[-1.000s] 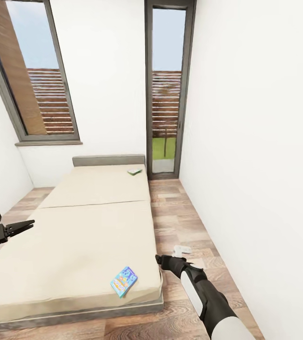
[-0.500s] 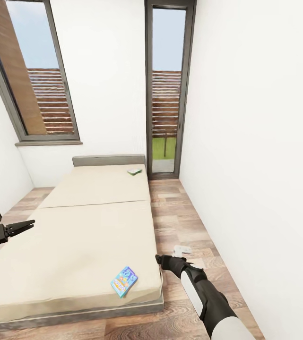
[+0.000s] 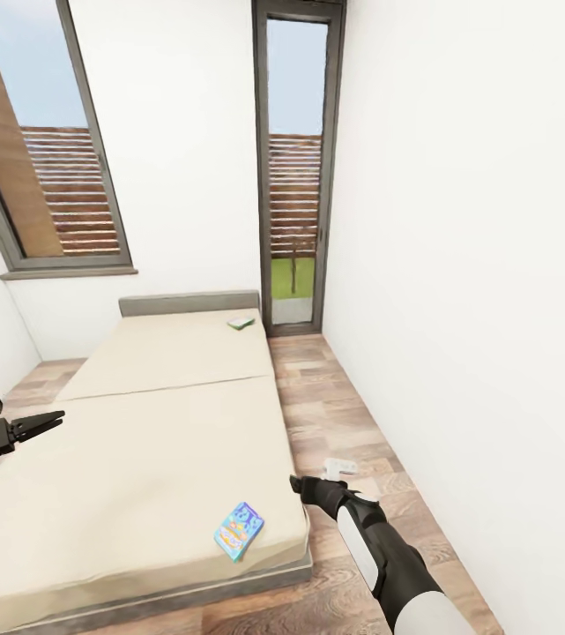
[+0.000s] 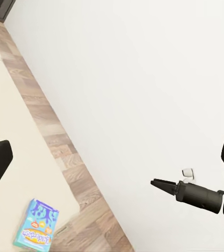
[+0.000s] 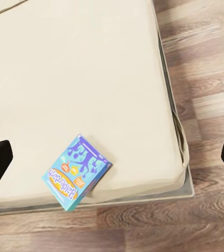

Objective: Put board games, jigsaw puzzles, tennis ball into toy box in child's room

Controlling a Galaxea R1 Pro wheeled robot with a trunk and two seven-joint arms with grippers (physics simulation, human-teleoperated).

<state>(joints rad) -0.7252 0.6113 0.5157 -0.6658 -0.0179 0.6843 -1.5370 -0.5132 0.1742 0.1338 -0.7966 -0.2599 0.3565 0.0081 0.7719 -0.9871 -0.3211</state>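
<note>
— Since a moment ago the whole view has swung a little; the bed [image 3: 159, 441] and windows sit shifted in the head view, but both arms hang as they did.

— What's nearest?

— Right gripper [image 3: 303, 486], low by the bed's near corner, over the wood floor [image 3: 353, 414]. Its fingers look drawn close together at the tip in the head view, holding nothing; yet its own camera shows dark finger ends far apart at the edges, so I cannot tell how wide it stands.

— And the toy?

— Blue board game [image 5: 77, 172] lies flat on the mattress near that corner, just beside the edge, long axis running diagonally from upper right to lower left.

— The other arm?

— Left gripper [image 3: 42, 423] hovers over the bed's far side, fingers [image 3: 48, 417] a narrow fork, touching nothing.

— Farther back?

— A green game box [image 3: 241, 323] rests by the grey headboard [image 3: 189, 302], near the tall window [image 3: 295, 168].
</note>
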